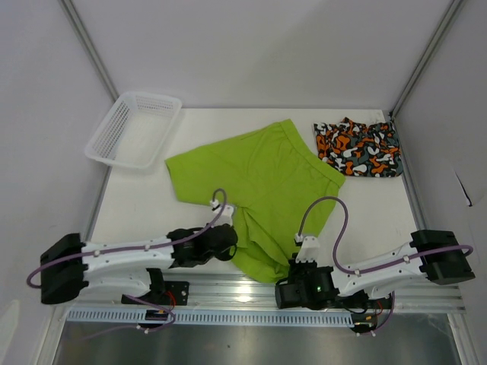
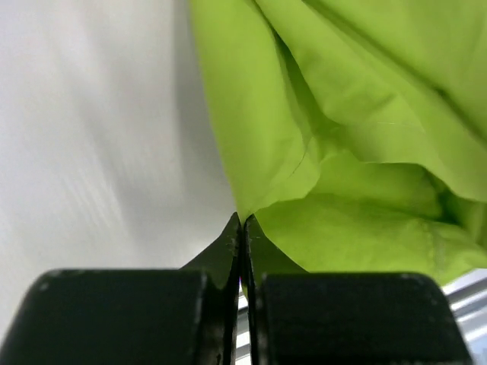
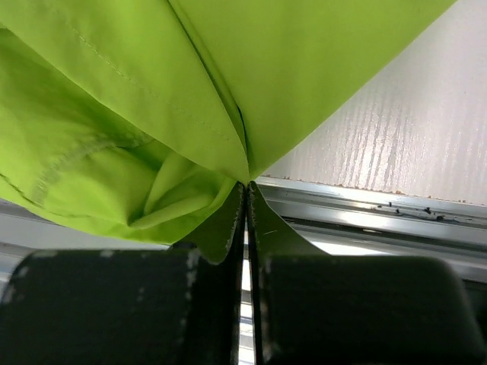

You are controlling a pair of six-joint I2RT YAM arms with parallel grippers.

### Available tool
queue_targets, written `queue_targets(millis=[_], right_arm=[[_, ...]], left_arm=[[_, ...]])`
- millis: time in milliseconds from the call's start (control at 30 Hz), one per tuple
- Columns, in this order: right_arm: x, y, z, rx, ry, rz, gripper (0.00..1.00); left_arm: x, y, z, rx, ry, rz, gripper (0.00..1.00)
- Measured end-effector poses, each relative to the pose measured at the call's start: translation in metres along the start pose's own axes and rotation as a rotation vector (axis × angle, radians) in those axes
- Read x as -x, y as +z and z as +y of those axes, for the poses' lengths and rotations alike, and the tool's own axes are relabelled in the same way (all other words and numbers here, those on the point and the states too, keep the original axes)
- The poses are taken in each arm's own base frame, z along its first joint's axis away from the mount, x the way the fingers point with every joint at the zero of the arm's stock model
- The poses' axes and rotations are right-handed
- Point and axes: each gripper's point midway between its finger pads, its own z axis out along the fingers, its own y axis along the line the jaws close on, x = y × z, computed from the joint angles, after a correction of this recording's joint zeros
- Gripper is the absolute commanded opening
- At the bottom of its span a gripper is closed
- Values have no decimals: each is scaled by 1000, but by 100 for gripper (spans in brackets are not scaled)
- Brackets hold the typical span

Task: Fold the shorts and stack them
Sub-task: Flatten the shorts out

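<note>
- Grippers, two. The left gripper (image 2: 242, 222) has its black fingers pressed together, pinching a folded edge of the lime green shorts (image 2: 358, 152). The right gripper (image 3: 245, 188) is likewise clamped on a gathered fold of the same pair.
- Arms, two, lying low along the near edge of the table (image 1: 137, 205), one on each side of the green cloth.
- Shorts, two pairs.
  - Lime green shorts (image 1: 266, 179), one: plain and unpatterned, opened out from the table's middle to its near edge. The far part is fairly flat, with a gathered waistband toward the far right. The near part is bunched and creased between the grippers, over the metal rail (image 1: 228, 290).
  - Camo shorts (image 1: 358, 148), one: orange, black, grey and white blotches, a compact flat rectangle at the far right corner, just beside the green pair.
- White mesh basket (image 1: 129, 135), one, at the far left corner, apart from both pairs.
</note>
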Motion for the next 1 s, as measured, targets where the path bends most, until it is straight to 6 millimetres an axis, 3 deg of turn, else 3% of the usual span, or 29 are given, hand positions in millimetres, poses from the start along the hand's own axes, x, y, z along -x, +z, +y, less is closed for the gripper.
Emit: queue_targets(millis=[100, 167, 200, 300, 467, 567, 833, 1000], right_arm=[[-3, 2, -2, -1, 5, 9, 0], [-5, 2, -1, 3, 9, 15, 0], [-5, 2, 0, 6, 12, 16, 0], [-7, 3, 3, 8, 14, 19, 0], [-9, 6, 5, 7, 9, 23, 0], [-9, 7, 6, 8, 4, 24, 0], [-8, 9, 8, 10, -1, 35, 0], [-2, 9, 11, 19, 4, 40, 0]], left_arm=[[9, -13, 17, -21, -140, -70, 8], [12, -17, 32, -18, -227, -105, 38], [10, -18, 39, -9, -256, -110, 60], [6, -19, 55, 34, -300, -106, 85], [-2, -18, 67, 107, -265, -70, 89], [7, -19, 62, 102, -194, -71, 86], [28, -17, 6, -104, 13, -124, 79], [14, -7, -23, -169, 136, -79, 79]])
